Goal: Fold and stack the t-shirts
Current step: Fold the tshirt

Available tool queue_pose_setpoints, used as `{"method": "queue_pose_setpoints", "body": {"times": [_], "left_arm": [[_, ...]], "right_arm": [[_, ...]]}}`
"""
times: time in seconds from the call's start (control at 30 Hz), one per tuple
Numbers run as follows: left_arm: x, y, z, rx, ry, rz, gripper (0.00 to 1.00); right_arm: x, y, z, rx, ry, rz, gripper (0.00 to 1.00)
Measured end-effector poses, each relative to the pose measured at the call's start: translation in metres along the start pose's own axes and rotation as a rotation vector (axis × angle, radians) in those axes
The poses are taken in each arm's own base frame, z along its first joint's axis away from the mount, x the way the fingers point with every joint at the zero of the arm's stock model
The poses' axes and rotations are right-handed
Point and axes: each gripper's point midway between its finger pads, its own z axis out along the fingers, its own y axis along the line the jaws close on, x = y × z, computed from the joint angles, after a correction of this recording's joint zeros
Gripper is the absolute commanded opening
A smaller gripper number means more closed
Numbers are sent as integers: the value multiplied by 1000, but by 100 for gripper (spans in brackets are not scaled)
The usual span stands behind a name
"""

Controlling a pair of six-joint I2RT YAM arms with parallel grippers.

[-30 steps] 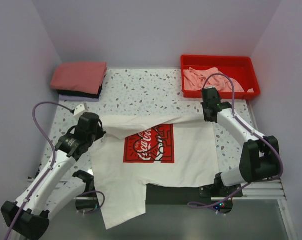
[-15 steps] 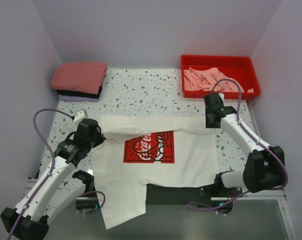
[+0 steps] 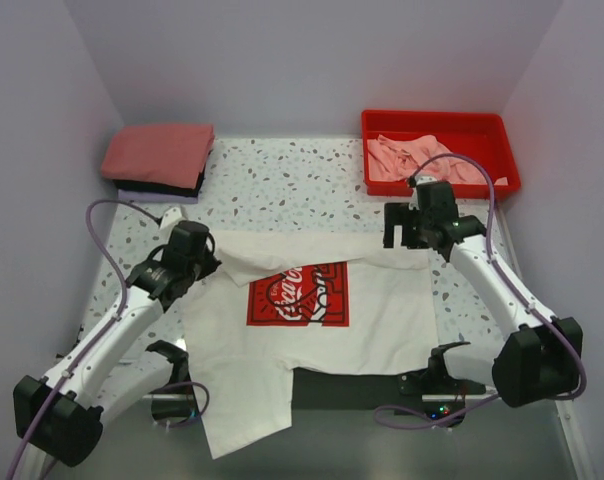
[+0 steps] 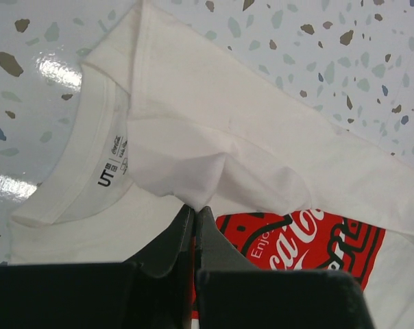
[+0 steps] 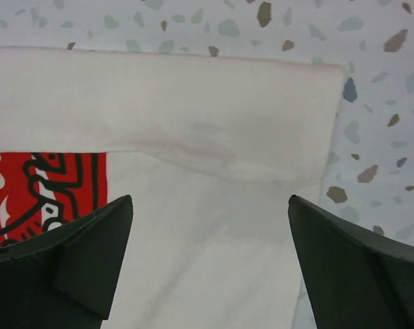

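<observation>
At the left end of the white t-shirt (image 3: 382, 310), the left gripper (image 3: 208, 264) has its fingers pressed together on a pinch of white cloth. In the left wrist view the two black tips (image 4: 195, 209) meet where a folded flap comes to a point, just at 10 o'clock of the red logo print (image 4: 296, 240). The collar (image 4: 70, 185), with a small "UT" label inside it, lies at 10 o'clock of the tips.

The right gripper (image 3: 407, 240) stands with its jaws spread wide and nothing between them. It sits over the shirt's far right corner, and its own camera shows the fingers either side of bare white cloth (image 5: 193, 110), with the folded band running across at 12 o'clock.

The shirt lies flat in the middle of the speckled table (image 3: 282, 180), print up. A strip along its far edge is folded over toward the near side, from one gripper to the other. Its lower part hangs over the table's near edge at about 7 o'clock.

At 10 o'clock of the shirt, in the far left corner, is a stack of folded tees: a salmon-red one (image 3: 160, 152) on top, a black one (image 3: 162, 186) beneath it, and a lavender one (image 3: 154, 197) at the bottom. At 2 o'clock, a red tray (image 3: 432, 121) holds crumpled light pink tees (image 3: 412, 162).
</observation>
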Motion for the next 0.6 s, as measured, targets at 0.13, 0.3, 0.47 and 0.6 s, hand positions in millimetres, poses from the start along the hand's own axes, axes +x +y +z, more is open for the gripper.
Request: {"method": "queue_pose_setpoints", "body": {"times": [0.13,0.3,0.47,0.6], "left_arm": [[-11,-16,11,1,-9,10,0],[-32,-32,35,1,-27,-7,0],[-37,-35,74,-34,18,-6,0],[-32,-33,103,-72,77,8,0]], "right_arm": [[8,29,20,-114,56,-22,99],[36,93,36,-257,150,-162,99],[61,172,21,-431,146,-340,99],[80,238,1,-593,94,-468,97]]}}
